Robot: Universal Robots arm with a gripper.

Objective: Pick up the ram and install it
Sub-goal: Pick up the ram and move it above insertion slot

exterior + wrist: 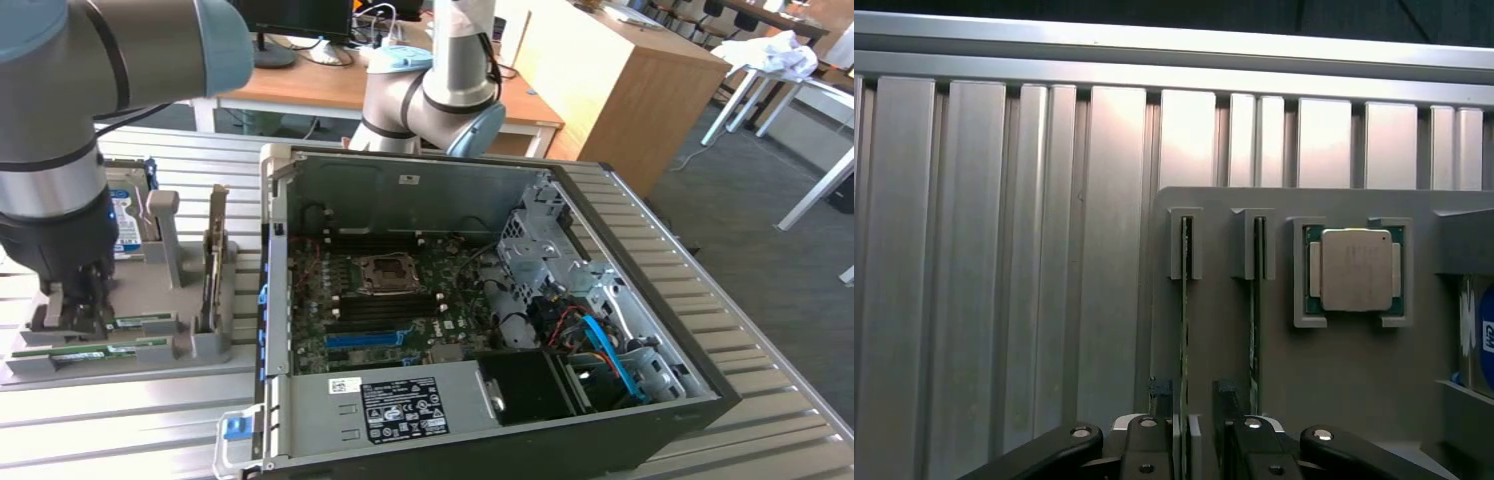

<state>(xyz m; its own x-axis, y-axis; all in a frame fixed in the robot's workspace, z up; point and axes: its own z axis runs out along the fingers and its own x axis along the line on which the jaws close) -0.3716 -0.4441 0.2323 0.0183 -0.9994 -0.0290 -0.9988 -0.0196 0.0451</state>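
Two rams stand on edge in the slots of a grey holder [1334, 390]. In the wrist view I look down on their thin green edges: one ram [1184, 320] farther from the processor, the other ram [1256, 320] beside it. My gripper [1192, 425] is open and low over the holder, its fingers [1157, 400] either side of the end of the ram farther from the processor, with a gap showing. In the exterior view my gripper [74, 305] hangs over the holder's near end at the left, where the green sticks [100, 352] lie.
A square silver processor [1351, 268] sits in the holder next to the sticks, and a blue-labelled hard drive [127, 225] stands behind. To the exterior view's right is the open computer case [641, 300] with its motherboard [387, 300] exposed. All rests on a ribbed metal table [1004, 300].
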